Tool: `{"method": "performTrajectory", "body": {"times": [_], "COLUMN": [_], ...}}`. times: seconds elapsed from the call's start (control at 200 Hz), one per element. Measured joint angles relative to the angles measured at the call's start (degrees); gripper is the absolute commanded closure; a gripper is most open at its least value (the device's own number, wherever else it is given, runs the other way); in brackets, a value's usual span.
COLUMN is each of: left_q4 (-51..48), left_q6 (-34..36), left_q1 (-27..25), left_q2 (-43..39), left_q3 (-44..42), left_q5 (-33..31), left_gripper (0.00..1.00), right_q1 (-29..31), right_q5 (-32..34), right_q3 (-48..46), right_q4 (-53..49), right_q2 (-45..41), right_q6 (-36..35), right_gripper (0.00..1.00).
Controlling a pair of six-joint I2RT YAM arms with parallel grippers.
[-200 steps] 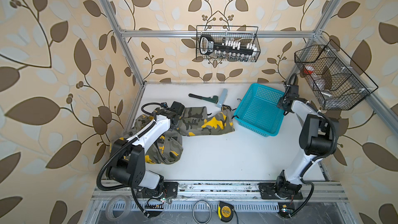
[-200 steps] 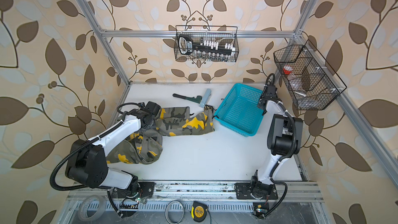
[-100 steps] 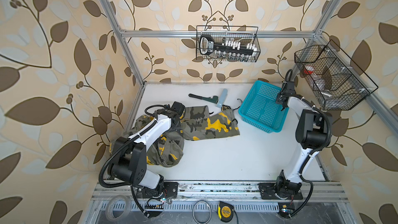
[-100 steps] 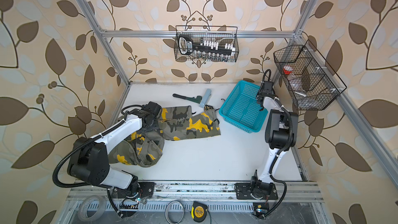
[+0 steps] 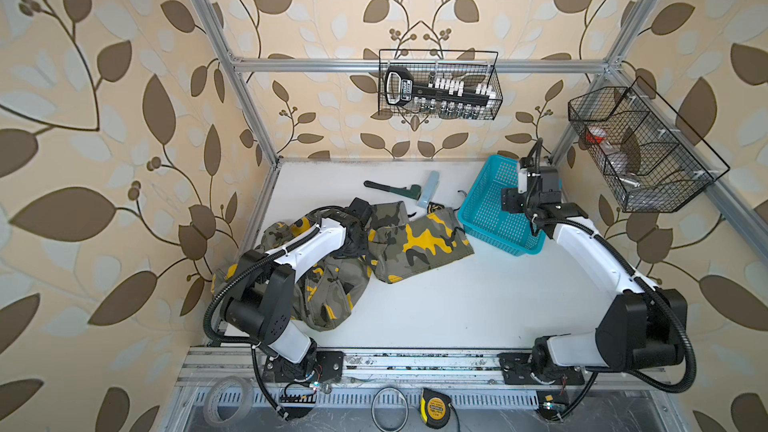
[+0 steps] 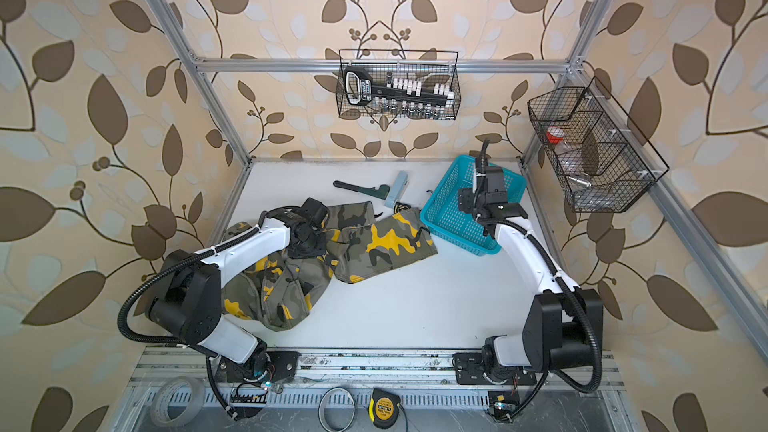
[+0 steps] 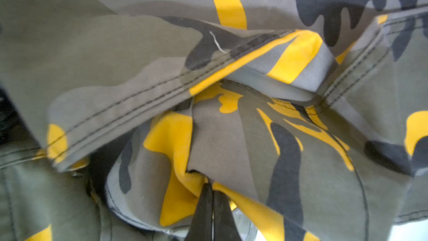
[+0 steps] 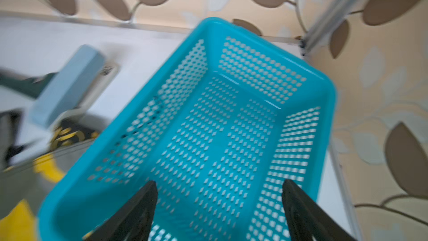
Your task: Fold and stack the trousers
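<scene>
left wrist view showed the left gripper [image 7: 212, 188] fingers pressed together, pinching a fold of the camouflage cargo trousers [image 7: 231, 140], crumpled on the counter [image 5: 478, 305] at left. right gripper [image 8: 218, 183] fingers had just spread, probably letting go of the turquoise basket [image 8: 254, 70], shoved toward the back corner to free folding room.

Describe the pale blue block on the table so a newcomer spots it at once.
Look at the far edge of the white table. Between the dark pipe wrench and the turquoise basket lies the pale blue block. It alone is a plain, light oblong.
</scene>
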Motion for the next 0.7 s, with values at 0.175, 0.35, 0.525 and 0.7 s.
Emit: {"method": "performTrajectory", "body": {"times": [0.175, 0.35, 0.525, 0.7], "left_q4": [0.09, 0.44, 1.11, 1.38], "left_q6": [0.17, 0.17, 0.15, 0.15], "left_q1": [0.00, -0.17, -0.46, -0.72], "left_q2": [0.39, 0.39, 0.39, 0.50], "left_q3": [0.42, 0.48, 0.46, 0.46], "left_q5": [1.62, 2.97, 3.96, 4.13], "left_gripper": [1.00, 1.00, 1.00, 1.00], "right_q1": [8.07, 11.06, 11.50, 11.63], "right_q5": [-1.16, 1.42, 4.50, 7.45], "right_q3": [2.82, 11.17, 17.51, 19.91], "right_q4": [-2.82, -4.13, -5.97, -7.61], "right_q2": [4.72, 16.04, 26.03, 30.93], "right_q6": [5.86, 15.02, 20.02, 20.87], "right_gripper": [0.15, 0.21, 0.39, 0.63]}}
